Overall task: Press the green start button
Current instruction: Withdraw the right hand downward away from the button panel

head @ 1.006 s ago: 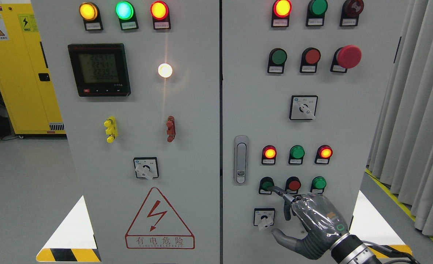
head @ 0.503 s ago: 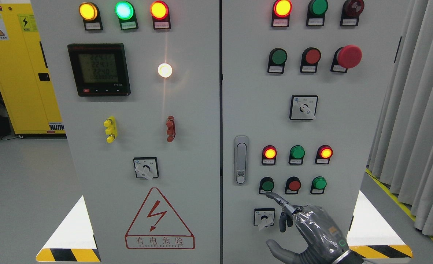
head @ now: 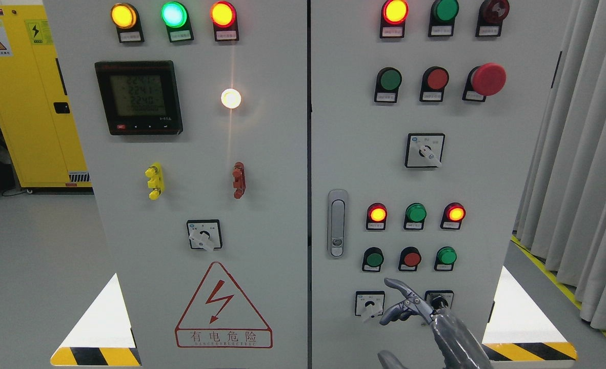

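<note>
Right hand (head: 426, 318) sits low, index finger (head: 399, 288) extended, other fingers curled, holding nothing, just below the green start button (head: 373, 259). Warning triangle (head: 223, 306) reads 有电危险.

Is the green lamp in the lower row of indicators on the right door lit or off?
Off. The green lamp looks dull and dark, while the red lamps on either side of it glow bright orange-red.
</note>
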Tool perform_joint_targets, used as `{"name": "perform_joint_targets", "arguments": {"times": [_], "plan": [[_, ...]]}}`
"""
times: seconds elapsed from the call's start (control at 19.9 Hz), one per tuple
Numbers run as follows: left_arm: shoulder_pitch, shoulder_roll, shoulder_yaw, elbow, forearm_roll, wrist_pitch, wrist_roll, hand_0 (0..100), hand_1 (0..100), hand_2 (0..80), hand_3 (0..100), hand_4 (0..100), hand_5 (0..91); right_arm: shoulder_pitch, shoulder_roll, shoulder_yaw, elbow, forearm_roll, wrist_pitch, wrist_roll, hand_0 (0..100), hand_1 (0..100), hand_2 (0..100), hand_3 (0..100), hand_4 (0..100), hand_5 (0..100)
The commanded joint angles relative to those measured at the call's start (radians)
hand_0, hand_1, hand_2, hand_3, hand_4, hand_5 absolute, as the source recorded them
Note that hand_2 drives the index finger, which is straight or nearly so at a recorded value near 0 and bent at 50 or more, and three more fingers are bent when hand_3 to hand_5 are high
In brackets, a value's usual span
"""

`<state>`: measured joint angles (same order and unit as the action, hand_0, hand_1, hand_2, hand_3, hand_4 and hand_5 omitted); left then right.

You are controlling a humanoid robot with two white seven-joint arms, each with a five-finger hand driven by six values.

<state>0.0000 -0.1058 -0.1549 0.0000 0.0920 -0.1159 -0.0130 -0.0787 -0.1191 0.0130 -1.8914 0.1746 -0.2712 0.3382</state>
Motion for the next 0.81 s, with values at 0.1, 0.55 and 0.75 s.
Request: {"name": "perform_joint_targets", "arguments": {"times": [0.1,0.55,0.75], "plan": [[-0.025,0.0,0.0,-0.028,0.0,0.001,0.001,12,56,0.0,0,0,0.0,0.099,0.003,0.035,-0.091,-0.25,0.033,0.005,30,46,0,2,9,0],[-0.023,0.0,0.0,-0.028,0.0,0.001,0.001,12,56,0.0,0,0,0.0,0.109,0.001,0.035,-0.091,-0.25,0.033,0.007,28,45,0,1,11,0],[-0.025,0.0,0.0,-0.028,0.0,0.001,0.001,12,56,0.0,0,0,0.0,0.117,0.001,0.033,-0.091,-0.257,0.035,0.056,28,46,0,3,13,0]]}}
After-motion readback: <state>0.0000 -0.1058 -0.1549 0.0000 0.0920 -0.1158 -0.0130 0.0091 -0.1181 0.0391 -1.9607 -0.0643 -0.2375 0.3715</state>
